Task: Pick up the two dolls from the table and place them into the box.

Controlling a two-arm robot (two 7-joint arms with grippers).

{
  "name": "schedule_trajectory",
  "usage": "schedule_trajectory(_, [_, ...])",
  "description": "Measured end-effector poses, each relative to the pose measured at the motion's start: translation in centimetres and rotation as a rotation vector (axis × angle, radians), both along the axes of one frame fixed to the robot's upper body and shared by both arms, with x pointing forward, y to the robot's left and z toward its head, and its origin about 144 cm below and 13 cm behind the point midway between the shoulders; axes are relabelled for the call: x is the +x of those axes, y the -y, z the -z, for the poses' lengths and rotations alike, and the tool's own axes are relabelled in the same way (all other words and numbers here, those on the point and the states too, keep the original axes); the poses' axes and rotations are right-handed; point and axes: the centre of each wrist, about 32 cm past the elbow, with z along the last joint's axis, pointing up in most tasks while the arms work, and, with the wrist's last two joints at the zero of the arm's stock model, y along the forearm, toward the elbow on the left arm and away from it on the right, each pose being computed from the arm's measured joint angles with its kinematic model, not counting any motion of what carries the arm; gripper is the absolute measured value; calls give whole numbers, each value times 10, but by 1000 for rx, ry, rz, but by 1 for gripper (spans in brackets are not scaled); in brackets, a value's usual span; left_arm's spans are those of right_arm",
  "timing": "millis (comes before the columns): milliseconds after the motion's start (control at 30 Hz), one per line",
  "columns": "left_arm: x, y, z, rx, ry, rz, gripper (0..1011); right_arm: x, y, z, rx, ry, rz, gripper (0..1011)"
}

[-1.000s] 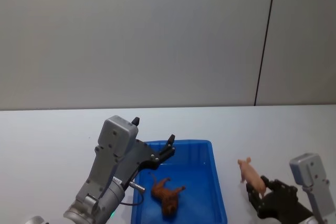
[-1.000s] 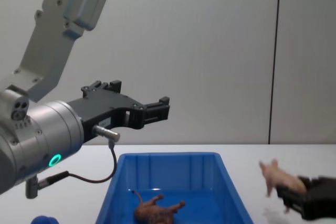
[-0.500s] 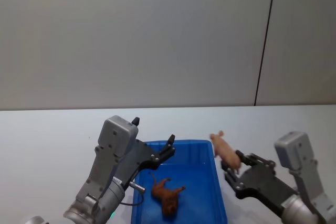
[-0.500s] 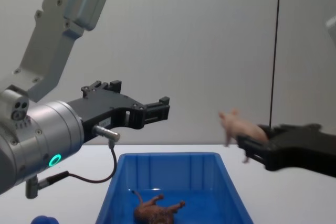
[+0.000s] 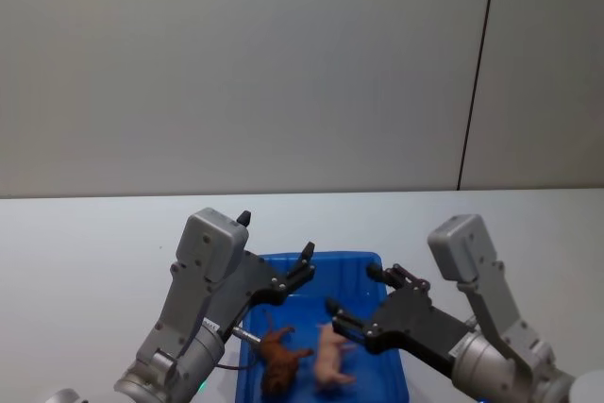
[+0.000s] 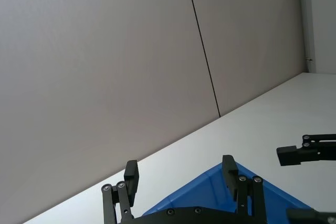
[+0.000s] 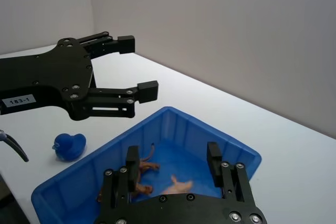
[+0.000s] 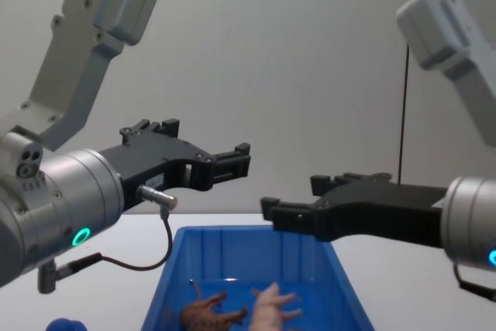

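Observation:
The blue box [image 5: 377, 265] sits on the white table [image 5: 85, 243] in front of me. Both dolls lie inside it, side by side: the reddish-brown animal [image 5: 280, 359] [image 8: 207, 314] [image 7: 142, 174] and the pale pink pig [image 5: 330, 358] [image 8: 271, 305] [image 7: 178, 186]. My right gripper [image 5: 354, 290] [image 8: 293, 195] [image 7: 172, 155] hovers open over the box, just above the pig, holding nothing. My left gripper [image 5: 276, 236] [image 8: 205, 139] [image 6: 180, 167] hangs open above the box's far left corner, also with nothing in it.
A small blue duck [image 7: 69, 145] [image 8: 60, 323] rests on the table to the left of the box. White tabletop stretches to the right of the box and behind it. A grey wall stands at the back.
My right gripper swung left from the table carrying the pig, reached over the box and let go; the pig now lies beside the brown animal. The left arm stayed still.

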Motion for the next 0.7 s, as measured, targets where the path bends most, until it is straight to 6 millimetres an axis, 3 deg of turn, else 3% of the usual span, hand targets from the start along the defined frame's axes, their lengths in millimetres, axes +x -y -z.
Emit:
schedule_trajectory(333, [0, 0, 0, 0, 0, 0, 1001, 5, 7, 1, -16, -11, -12, 1001])
schedule_trajectory(700, [0, 0, 0, 0, 0, 0, 1001, -8, 45, 11, -26, -1, 32, 1001])
